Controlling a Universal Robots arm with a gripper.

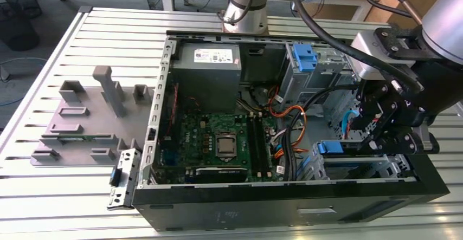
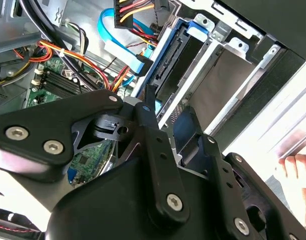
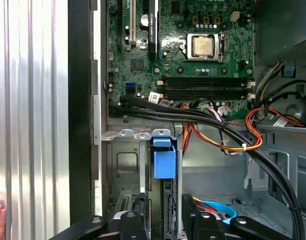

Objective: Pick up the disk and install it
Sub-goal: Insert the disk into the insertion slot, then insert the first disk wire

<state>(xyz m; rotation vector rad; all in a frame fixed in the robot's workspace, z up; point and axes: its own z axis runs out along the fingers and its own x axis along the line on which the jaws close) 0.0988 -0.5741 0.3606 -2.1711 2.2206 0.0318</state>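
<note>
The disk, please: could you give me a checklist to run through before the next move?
1. The disk stands in the drive cage slot: ok.
2. The disk pushed fully home: cannot tell.
3. The hand lined up over the disk: ok.
4. The blue data cable plugged into the disk: cannot tell.
5. A person's fingers beside the case, close to the hand: not ok.

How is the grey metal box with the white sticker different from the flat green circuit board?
The grey metal box is bulky and smooth; the green circuit board is flat and crowded with chips. Both sit inside the black computer case.
</note>
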